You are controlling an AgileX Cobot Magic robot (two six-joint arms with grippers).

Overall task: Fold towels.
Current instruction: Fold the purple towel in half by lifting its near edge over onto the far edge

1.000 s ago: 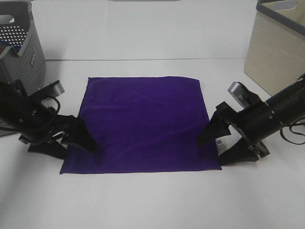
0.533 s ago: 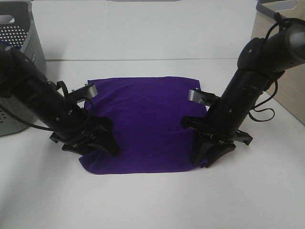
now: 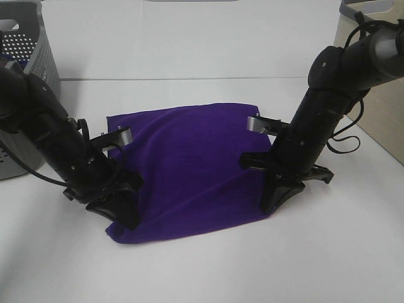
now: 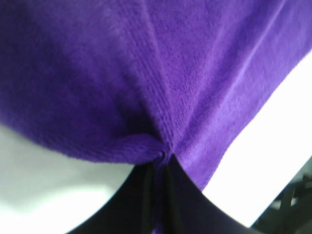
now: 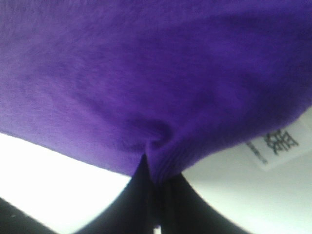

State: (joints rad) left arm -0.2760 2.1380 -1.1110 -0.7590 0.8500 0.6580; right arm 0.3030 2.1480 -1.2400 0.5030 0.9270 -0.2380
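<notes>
Towel (image 3: 189,158) pinched by left gripper (image 3: 125,213), right gripper (image 3: 270,201); grey basket (image 3: 45,71) contents hidden.

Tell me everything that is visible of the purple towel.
The purple towel is one deep purple, soft, fuzzy cloth, roughly square. It lies spread on the white table, its far edge flat, its near part bunched and wrinkled. The left gripper is shut on its near left corner, the right gripper on its near right corner. A small white printed tag sits at the edge beside the right gripper.
</notes>
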